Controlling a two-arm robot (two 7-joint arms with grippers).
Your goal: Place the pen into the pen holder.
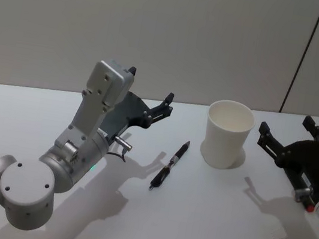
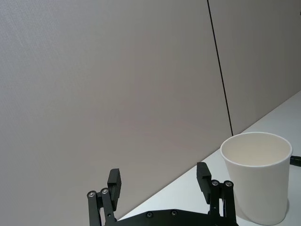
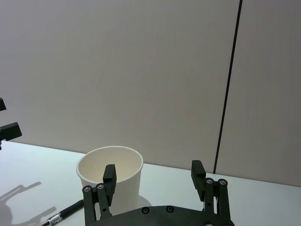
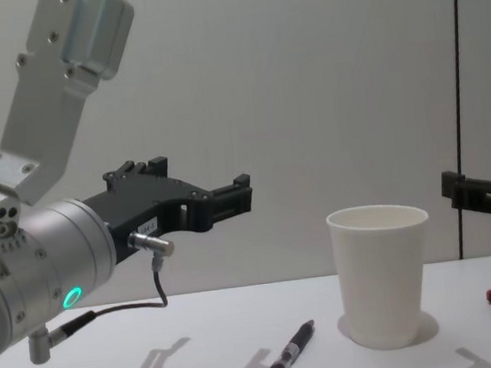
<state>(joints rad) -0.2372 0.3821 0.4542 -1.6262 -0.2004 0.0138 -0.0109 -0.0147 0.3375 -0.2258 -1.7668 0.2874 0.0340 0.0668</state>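
The pen [image 1: 170, 165] is lying on the table [image 1: 209, 224], just left of the pen holder [image 1: 227, 136] (which is standing farther back).

**Two pens, one cup, two hands**

There are two pens [image 1: 170, 165] and one white paper cup [image 1: 227, 136], all on a single white worktop [image 1: 203, 229]. Two hands are in sight, the left hand [image 1: 150, 85] and the right hand [image 1: 286, 125]. Each has two black fingers, making four fingers in all.
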